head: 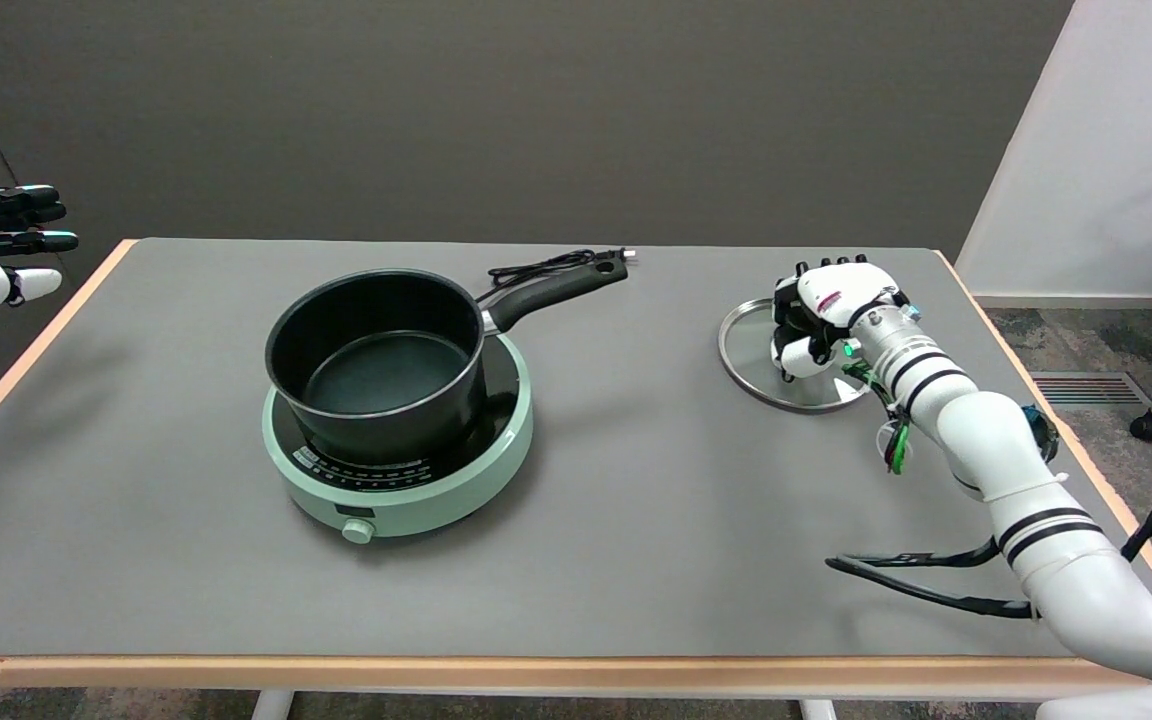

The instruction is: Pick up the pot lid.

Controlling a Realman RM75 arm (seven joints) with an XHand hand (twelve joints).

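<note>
Lid point(748, 345) lying flat on the tabletop point(636, 520), near the right edge toward the far corner. Right hand point(826, 315) set down over the lid's middle, fingers curled in around its hidden knob; cannot tell for sure whether gripping. Left of centre, black pot point(376, 360) sitting on a green hob point(406, 480), handle pointing toward the far edge, well apart from the lid.

A dark grey-brown wall point(496, 110) is seen behind the table point(636, 520), whose grey top is edged in pale wood. Toward two o'clock a white panel point(1116, 150) is set (slightly angled). At three o'clock, mottled carpet point(1086, 340), a floor vent point(1076, 388) and a castor wheel point(1148, 428) are visible.
</note>
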